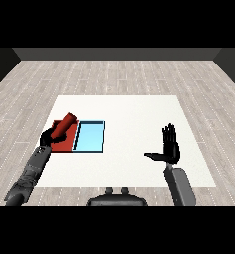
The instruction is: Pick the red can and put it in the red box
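Nearest the viewer, two grey forearms rise from the lower corners onto the white table, each ending in a black hand. Taking the red tray as the landmark: it lies on the table's left part, and the light blue tray sits just beside it on its right side, their long edges apparently touching. The left hand is over the red tray's left edge, its fingers curled round the lower end of the red can. That can is tilted, its upper end leaning up and to the right, over the far part of the red tray; the held end is hidden by the hand, and whether the can touches the tray floor or hangs just above it cannot be made out from this angle, though it looks lifted. The left forearm runs back from the tray's near left corner toward the lower left. Well apart from the red tray, beyond the light blue tray and across a bare stretch of table, the right hand stands upright with fingers straight and close together, thumb stuck out toward the trays, holding nothing. Its right forearm comes up from below it at the table's near edge.
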